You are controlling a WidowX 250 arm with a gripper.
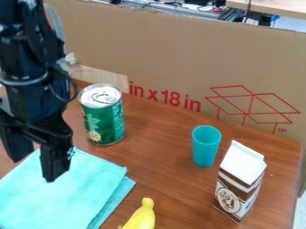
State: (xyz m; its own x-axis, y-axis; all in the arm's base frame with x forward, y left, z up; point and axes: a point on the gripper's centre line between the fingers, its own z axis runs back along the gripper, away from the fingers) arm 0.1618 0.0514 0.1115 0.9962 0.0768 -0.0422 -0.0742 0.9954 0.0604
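At the left, the black gripper [35, 166] hangs over the upper part of a folded turquoise cloth [65, 192], its two fingers apart with nothing seen between them. Right of the gripper, a green can [106, 120] with a silver lid stands upright. A teal cup [206, 146] stands farther right, near a brown and white carton [240, 182] that is also upright. At the bottom edge lies a yellow banana [142, 217], partly cut off by the view, to the right of the cloth.
A brown wooden table [173, 174] bears these things. Behind it rises a cardboard wall [179, 49] with red print, and a strip of tape is on its left part. Cables and equipment show beyond the wall's top edge.
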